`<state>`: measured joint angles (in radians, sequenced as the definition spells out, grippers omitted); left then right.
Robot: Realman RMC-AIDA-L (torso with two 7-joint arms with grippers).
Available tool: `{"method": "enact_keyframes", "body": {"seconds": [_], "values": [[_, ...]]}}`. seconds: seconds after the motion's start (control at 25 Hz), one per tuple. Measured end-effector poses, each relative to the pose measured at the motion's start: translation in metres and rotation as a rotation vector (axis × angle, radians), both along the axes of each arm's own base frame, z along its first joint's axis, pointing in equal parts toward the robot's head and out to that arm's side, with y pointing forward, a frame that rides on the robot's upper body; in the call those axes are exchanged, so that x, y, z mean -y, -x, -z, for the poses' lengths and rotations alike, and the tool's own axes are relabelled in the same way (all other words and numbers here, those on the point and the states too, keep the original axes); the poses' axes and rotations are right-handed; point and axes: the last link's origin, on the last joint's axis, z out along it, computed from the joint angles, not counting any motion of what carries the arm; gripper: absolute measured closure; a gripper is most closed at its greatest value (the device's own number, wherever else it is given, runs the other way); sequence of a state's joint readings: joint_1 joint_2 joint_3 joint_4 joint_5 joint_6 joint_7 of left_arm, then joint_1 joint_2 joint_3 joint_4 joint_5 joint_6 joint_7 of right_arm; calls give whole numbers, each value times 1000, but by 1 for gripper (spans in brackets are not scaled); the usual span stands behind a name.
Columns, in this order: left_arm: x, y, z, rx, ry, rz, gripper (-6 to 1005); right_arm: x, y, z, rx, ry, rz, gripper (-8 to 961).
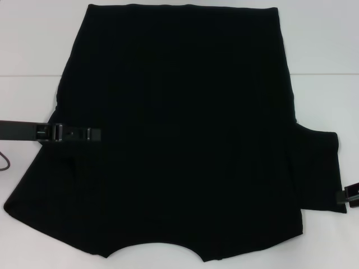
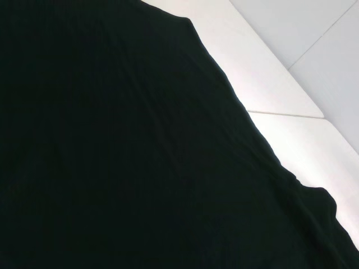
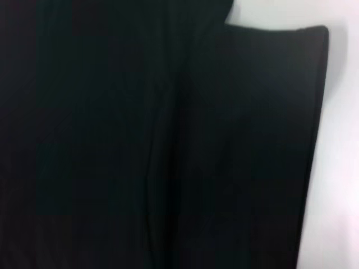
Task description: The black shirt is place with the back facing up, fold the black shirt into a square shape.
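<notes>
The black shirt (image 1: 185,123) lies spread flat on the white table (image 1: 33,50), plain side up, with its neck curve at the near edge and its hem at the far edge. One sleeve (image 1: 320,168) sticks out on the right; the other corner reaches toward the near left. My left gripper (image 1: 95,134) comes in from the left and is held high over the shirt's left edge. At the right border, my right gripper (image 1: 346,197) sits by the outer end of the right sleeve. In both wrist views, black fabric (image 2: 112,157) (image 3: 140,140) fills most of the picture.
White tabletop surrounds the shirt on the left, right and far side (image 2: 291,67) (image 3: 342,140). A seam line crosses the table at the far left (image 1: 28,75). A dark cable end shows at the left border (image 1: 4,159).
</notes>
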<state>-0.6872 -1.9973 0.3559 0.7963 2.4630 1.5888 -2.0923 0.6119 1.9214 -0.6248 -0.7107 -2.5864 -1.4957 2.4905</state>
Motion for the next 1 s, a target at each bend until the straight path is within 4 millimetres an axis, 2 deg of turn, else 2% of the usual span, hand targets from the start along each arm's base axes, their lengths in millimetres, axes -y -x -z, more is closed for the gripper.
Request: {"method": "enact_keyframes", "body": {"seconds": [1.0], "values": [[-1,1,0,-4,-10,-6,408,-4,2,13,19,-1,-19,521]]}}
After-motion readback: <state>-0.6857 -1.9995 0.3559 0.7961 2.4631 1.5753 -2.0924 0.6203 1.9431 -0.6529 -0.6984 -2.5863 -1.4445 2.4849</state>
